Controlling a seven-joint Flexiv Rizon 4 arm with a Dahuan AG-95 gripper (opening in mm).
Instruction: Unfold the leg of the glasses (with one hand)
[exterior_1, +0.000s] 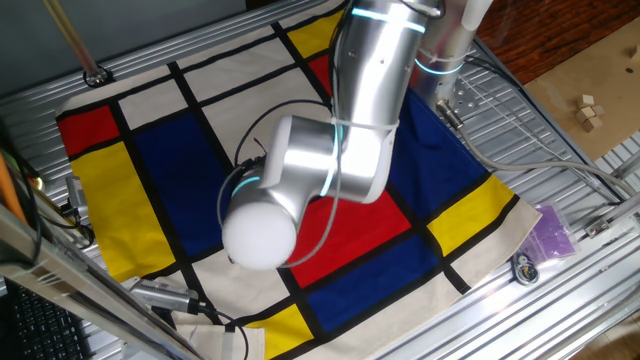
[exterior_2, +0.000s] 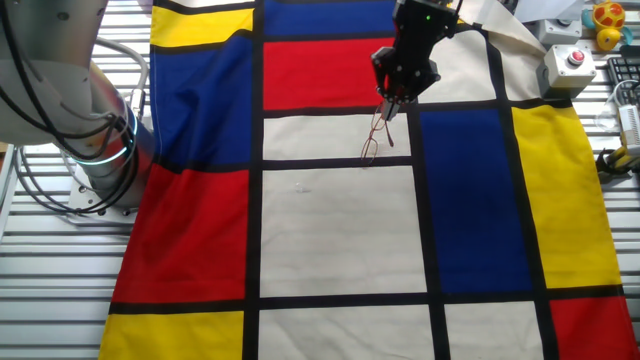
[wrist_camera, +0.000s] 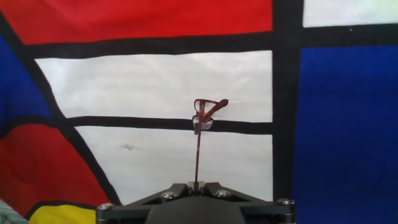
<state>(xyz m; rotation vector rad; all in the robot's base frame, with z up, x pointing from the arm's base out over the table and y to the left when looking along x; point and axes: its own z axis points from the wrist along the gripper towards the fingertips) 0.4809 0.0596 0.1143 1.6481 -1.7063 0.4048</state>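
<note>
1. Glasses (exterior_2: 372, 143) — a small pair of thin dark reddish-brown wire-rimmed spectacles with clear lenses — hang from the black two-finger gripper (exterior_2: 387, 110) in the other fixed view, their frame low over the cloth.
2. Below them lies the checked cloth (exterior_2: 340, 230) of red, blue, yellow and cream squares parted by black bands; the frame sits over a black band between two cream squares, at about 12 o'clock from the middle of the big cream square.
3. In the hand view the thin straight wire leg (wrist_camera: 198, 155) runs from the fingertips at 6 o'clock straight toward 12 o'clock, ending at the frame (wrist_camera: 207, 112).
4. The gripper's fingers are closed almost fully together — pinched on the end of the leg.
5. In one fixed view the silver robot arm (exterior_1: 330, 150) covers the glasses and gripper.
6. A grey box with a red button (exterior_2: 568, 66) stands at 2 o'clock, off the cloth's edge, on the ribbed metal table (exterior_2: 40, 260).
</note>
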